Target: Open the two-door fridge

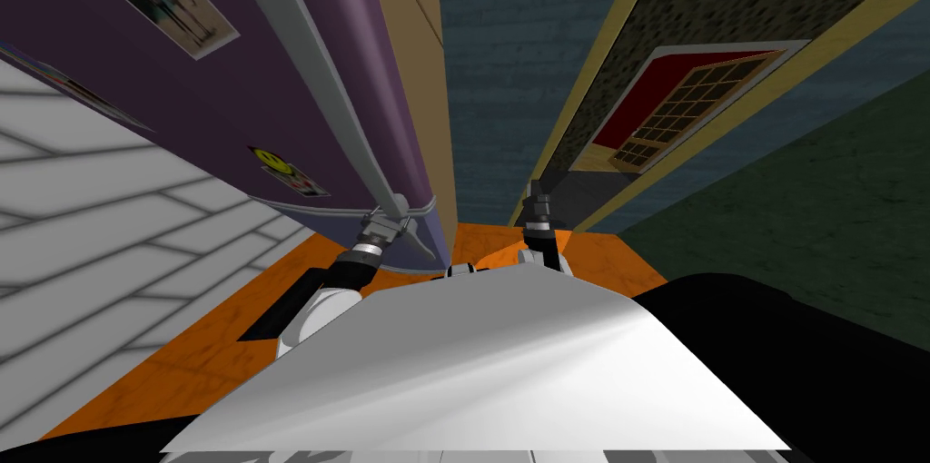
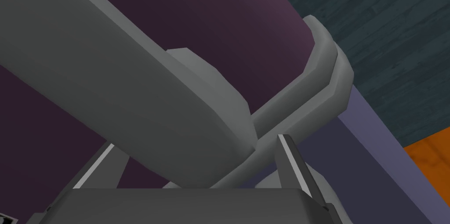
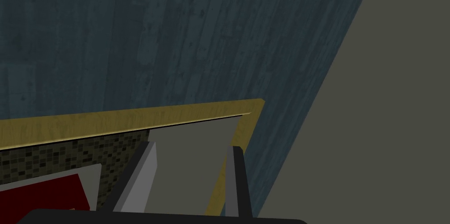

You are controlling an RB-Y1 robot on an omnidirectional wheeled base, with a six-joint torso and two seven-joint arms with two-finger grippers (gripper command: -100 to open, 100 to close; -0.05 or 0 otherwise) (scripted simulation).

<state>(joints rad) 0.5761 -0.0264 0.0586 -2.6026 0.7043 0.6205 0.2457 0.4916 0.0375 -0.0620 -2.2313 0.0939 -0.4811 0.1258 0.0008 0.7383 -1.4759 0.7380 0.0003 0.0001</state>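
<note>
1. Head view: left arm reaches forward and to the left, its dark, ringed wrist leading to the left gripper [image 1: 392, 229] at the bottom end of the fridge handle [image 1: 309, 67]. The handle is a long, flat-sided grey bar running the height of the smooth purple fridge door [image 1: 227, 76], which stands close on the left and carries a yellow smiley sticker [image 1: 269, 159]. Right arm is raised near the middle, and the right gripper [image 1: 536, 199] points upward, well apart from the fridge. Glossy orange floor [image 1: 209, 349] lies below.

2. Left wrist view: the left gripper [image 2: 196, 141] has its jaws spread wide, one thin pale finger [image 2: 94, 168] on each side of the handle [image 2: 132, 89]. The bar is thick and matte grey with a rounded end, joined to the purple door [image 2: 211, 10] by a curved grey bracket [image 2: 327, 65]. Whether the blades press the bar cannot be told.

3. Right wrist view: the right gripper [image 3: 194, 145] holds nothing, and its two fingers stand apart with a moderate gap.
</note>
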